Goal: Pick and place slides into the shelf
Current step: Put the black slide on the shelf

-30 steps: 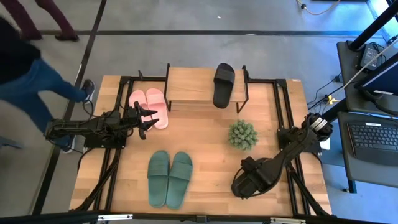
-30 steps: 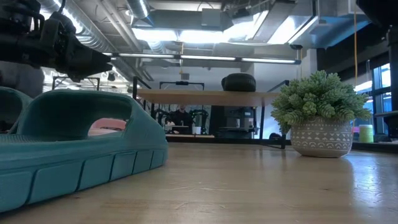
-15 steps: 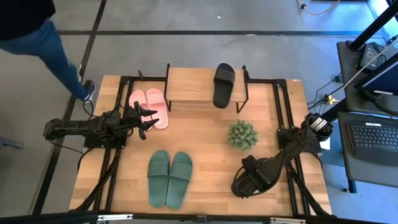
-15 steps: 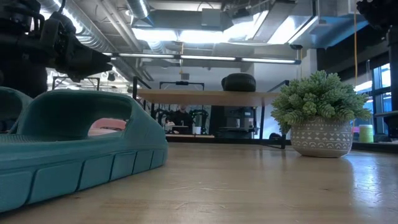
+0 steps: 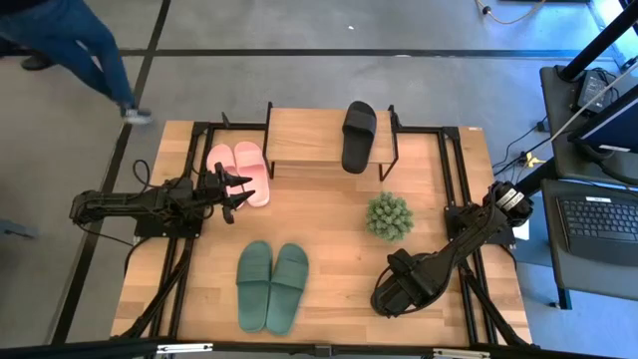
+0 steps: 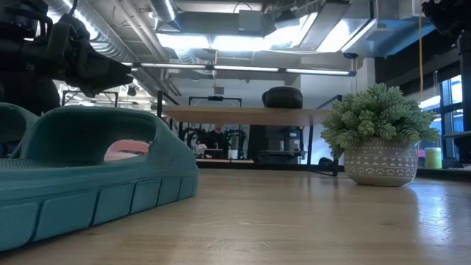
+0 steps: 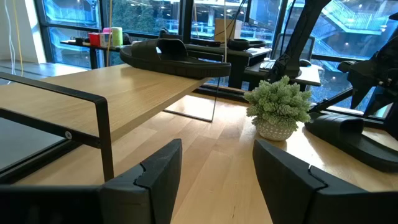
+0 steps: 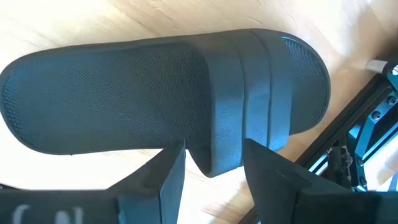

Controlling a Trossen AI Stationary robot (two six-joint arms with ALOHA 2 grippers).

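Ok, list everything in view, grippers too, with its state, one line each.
shelf, upright on the table, holding one slide.
first black slide, flat on the shelf's right end.
second black slide, flat on the table.
pink slides, paired on the table left of the shelf.
green slides, paired on the table.
plant, upright.
left gripper, jaws open, empty, beside the pink slides.
right gripper, low at the second black slide's strap.

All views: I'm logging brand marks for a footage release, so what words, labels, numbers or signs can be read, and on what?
None can be read. The black rubber slide under the right pincer shows only texture; the wooden-top shelf and white patterned plant pot carry no text.
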